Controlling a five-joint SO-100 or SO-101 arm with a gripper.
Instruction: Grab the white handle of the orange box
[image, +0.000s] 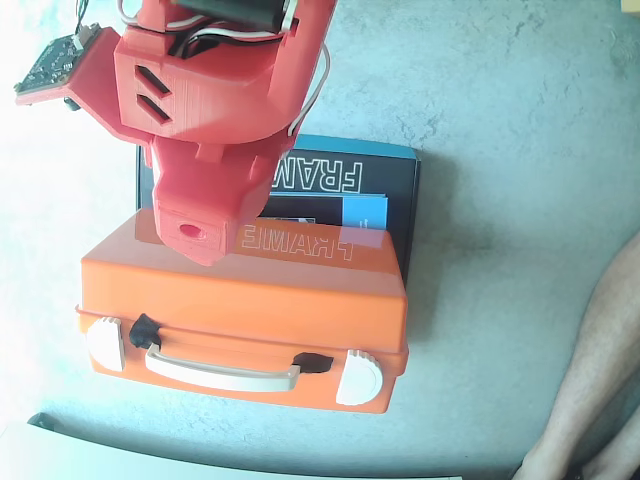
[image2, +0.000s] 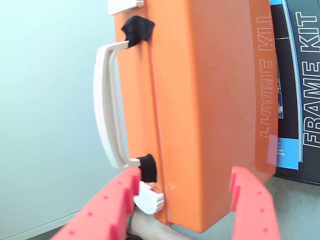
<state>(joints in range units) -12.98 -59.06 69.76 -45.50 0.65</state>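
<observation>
The orange box (image: 250, 300) lies flat on the table, and its white handle (image: 222, 374) runs along the near side between two white latches. In the wrist view the box (image2: 200, 115) fills the middle, with the handle (image2: 106, 105) standing upright on its left side. My red gripper (image2: 182, 192) is open, its two fingers (image2: 115, 205) spread at the bottom of that view, above the end of the box. In the fixed view the red arm (image: 210, 130) hangs over the box's far left part, and the fingertips are hidden there.
A black and blue "FRAME KIT" carton (image: 345, 190) lies under the box's far side. A person's bare leg (image: 595, 380) is at the right edge of the fixed view. A pale table edge (image: 150, 455) runs along the bottom.
</observation>
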